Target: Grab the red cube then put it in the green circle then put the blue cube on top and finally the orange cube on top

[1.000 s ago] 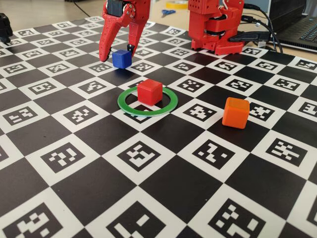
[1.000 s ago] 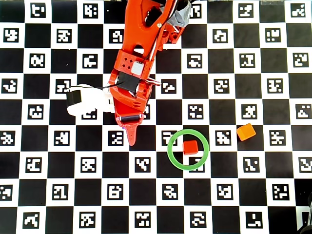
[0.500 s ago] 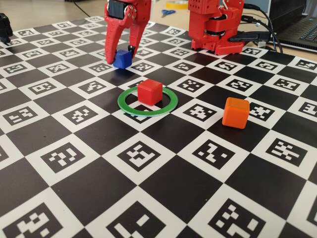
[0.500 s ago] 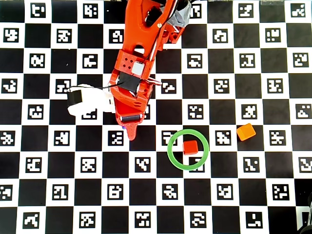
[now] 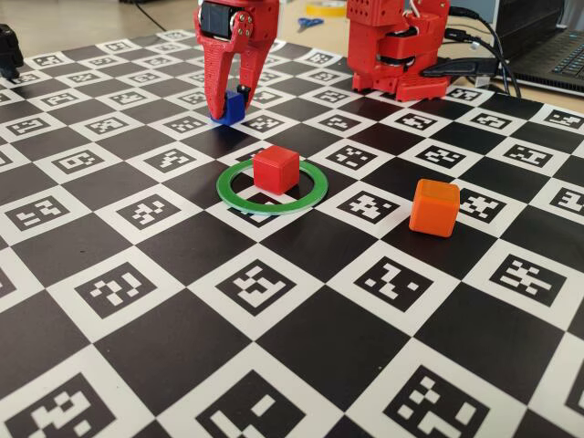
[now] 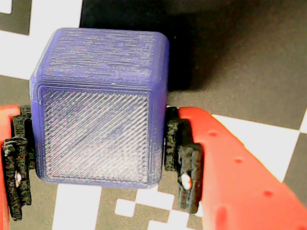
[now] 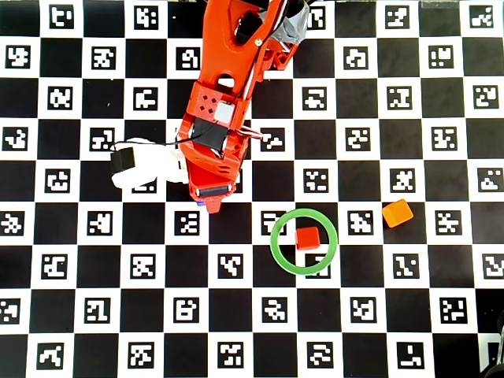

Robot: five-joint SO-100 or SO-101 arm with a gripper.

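The gripper [image 6: 100, 167] is clamping the blue cube [image 6: 98, 120] squarely between its black pads [image 6: 184, 165], apparently readying it for stacking on the red cube [image 5: 276, 168].

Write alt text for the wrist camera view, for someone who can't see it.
Close-up of the blue cube filling about a third of the frame, held between the gripper's two black-padded fingers, one pad against each of its sides. Red gripper plastic shows at the lower right and left edges, and the black-and-white checkered mat lies behind.
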